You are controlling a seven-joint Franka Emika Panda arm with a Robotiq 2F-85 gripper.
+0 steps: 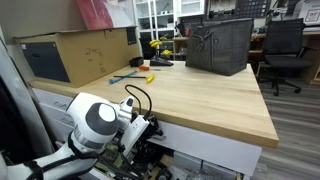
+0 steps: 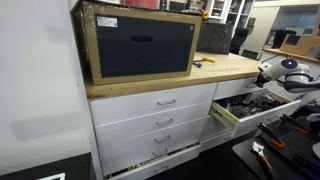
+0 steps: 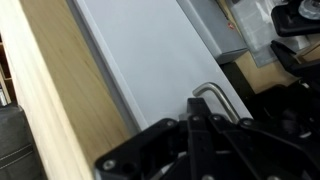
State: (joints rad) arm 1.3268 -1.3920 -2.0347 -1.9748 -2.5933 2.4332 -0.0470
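Note:
My gripper [image 3: 199, 116] sits under the edge of a wooden countertop [image 1: 200, 95], right against a white drawer front [image 3: 150, 55]. Its black fingers look pressed together, with the tips beside the bent end of a metal drawer handle [image 3: 214, 93]. The rest of the handle runs behind the fingers, so I cannot tell whether they touch it. In both exterior views the white arm [image 1: 98, 120] [image 2: 285, 70] reaches in at the counter's edge, by a pulled-out drawer [image 2: 238, 112] full of dark items.
A cardboard box [image 1: 75, 52] [image 2: 140, 45] stands on the countertop, along with a dark bin [image 1: 220, 45] and several small tools [image 1: 135, 75]. More closed drawers [image 2: 155, 120] sit below. An office chair [image 1: 285, 50] stands beyond the counter.

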